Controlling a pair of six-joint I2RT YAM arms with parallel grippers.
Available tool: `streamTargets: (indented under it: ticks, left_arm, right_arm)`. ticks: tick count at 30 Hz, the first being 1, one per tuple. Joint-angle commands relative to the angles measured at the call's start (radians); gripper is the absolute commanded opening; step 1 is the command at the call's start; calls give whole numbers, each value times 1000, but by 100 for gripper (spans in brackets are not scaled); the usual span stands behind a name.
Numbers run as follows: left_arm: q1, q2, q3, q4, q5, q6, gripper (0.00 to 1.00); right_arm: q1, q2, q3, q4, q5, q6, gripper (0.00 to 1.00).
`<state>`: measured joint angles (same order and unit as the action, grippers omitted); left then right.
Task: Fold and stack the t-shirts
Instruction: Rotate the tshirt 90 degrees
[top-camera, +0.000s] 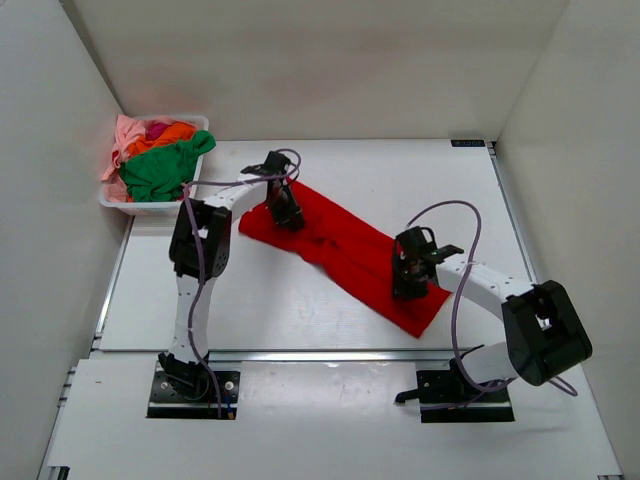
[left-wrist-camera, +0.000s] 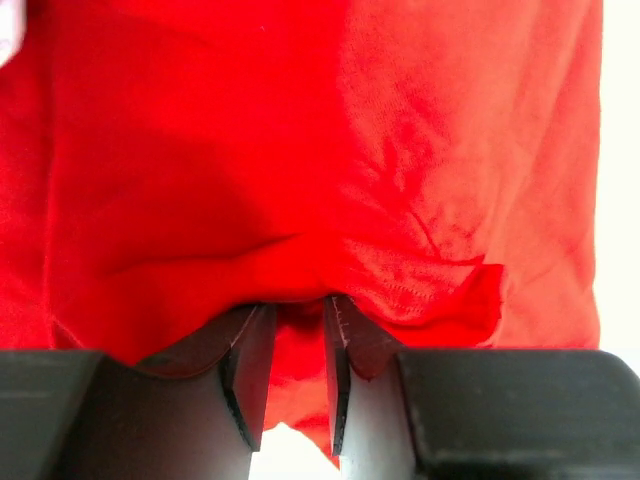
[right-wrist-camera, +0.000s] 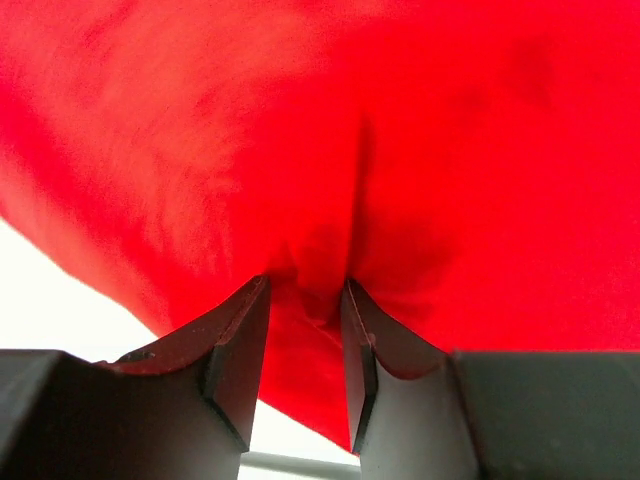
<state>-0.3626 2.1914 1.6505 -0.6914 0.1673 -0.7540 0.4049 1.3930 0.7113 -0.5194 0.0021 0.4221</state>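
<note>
The bright red t-shirt (top-camera: 345, 250) lies as a long diagonal strip across the table, from the far left to the near right. My left gripper (top-camera: 285, 212) is down on its far left end. In the left wrist view the jaws (left-wrist-camera: 298, 310) stand close together with a fold of the red t-shirt (left-wrist-camera: 300, 150) loose beneath them. My right gripper (top-camera: 407, 280) is down on the near right part. In the right wrist view it (right-wrist-camera: 305, 290) is part open over a bunched crease of the red t-shirt (right-wrist-camera: 350, 130).
A white basket (top-camera: 113, 201) stands at the far left corner, holding green (top-camera: 160, 172), orange (top-camera: 168, 134), pink (top-camera: 122, 135) and magenta (top-camera: 157, 127) shirts. White walls enclose the table on three sides.
</note>
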Motion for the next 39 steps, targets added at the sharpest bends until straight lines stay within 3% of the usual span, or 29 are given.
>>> streamTargets:
  ticks: [1, 5, 11, 16, 21, 27, 30, 33, 36, 38, 39]
  left_arm:
    - [-7, 195, 217, -104, -104, 122, 36]
    - [-21, 324, 504, -212, -127, 189, 37]
    - [-7, 588, 1010, -382, -144, 251, 39]
    - [-30, 550, 890, -271, -166, 300, 39]
    - [-1, 565, 933, -220, -160, 263, 40]
    - [60, 512, 905, -36, -105, 188, 42]
    - [86, 489, 997, 21, -16, 145, 42]
    - [108, 345, 994, 55, 75, 67, 43]
    - [137, 72, 806, 165, 138, 12, 48]
    - [148, -107, 683, 109, 138, 48, 51]
    - [148, -143, 663, 7, 135, 98, 51]
  right_arm:
    - [115, -15, -64, -5, -108, 151, 32]
    - [234, -14, -70, 79, -135, 266, 32]
    - [397, 132, 22, 194, -192, 251, 30]
    - [489, 293, 161, 234, -209, 239, 31]
    - [577, 400, 304, 213, -218, 198, 30]
    - [594, 393, 326, 168, -199, 149, 31]
    - [560, 353, 307, 209, -247, 32, 32]
    - [459, 295, 332, 283, -485, -86, 45]
    - [410, 271, 569, 85, -440, -210, 55]
    - [371, 252, 722, -34, -354, -227, 57]
    - [361, 233, 731, -77, -282, -197, 59]
